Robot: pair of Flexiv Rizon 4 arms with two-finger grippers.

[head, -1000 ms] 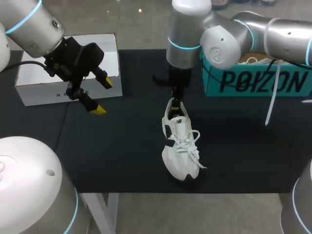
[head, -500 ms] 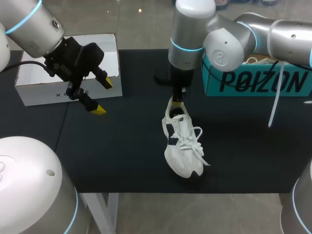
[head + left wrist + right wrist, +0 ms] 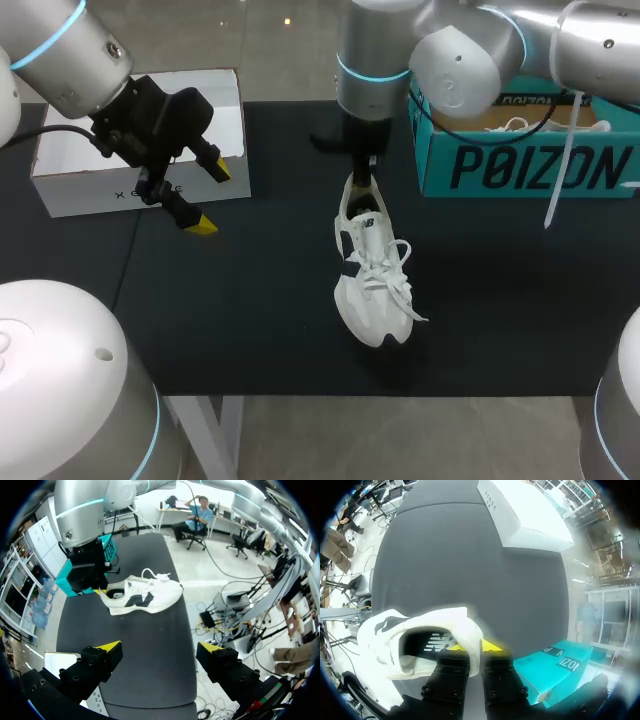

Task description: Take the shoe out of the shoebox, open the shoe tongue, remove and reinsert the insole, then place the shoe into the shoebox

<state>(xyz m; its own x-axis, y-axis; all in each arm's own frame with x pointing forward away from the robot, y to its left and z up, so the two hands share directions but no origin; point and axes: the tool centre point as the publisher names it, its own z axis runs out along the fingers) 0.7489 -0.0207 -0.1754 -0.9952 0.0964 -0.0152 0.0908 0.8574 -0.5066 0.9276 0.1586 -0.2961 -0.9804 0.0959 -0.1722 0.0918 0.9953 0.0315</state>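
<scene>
Fingers of the right gripper (image 3: 479, 649) pinch the heel collar of the white shoe (image 3: 370, 290), lifting it just off the black table (image 3: 250, 320) beside the teal shoebox (image 3: 520, 165). The left gripper (image 3: 210, 197) hangs wide open and empty by the white box (image 3: 70, 185), likely free for the tongue

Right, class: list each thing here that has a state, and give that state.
White sneaker: unboxed, heel collar pinched.
Teal shoebox: open.
White box: open.
Left gripper: fingers open, empty.
Right gripper: fingers shut on the sneaker's heel.
</scene>
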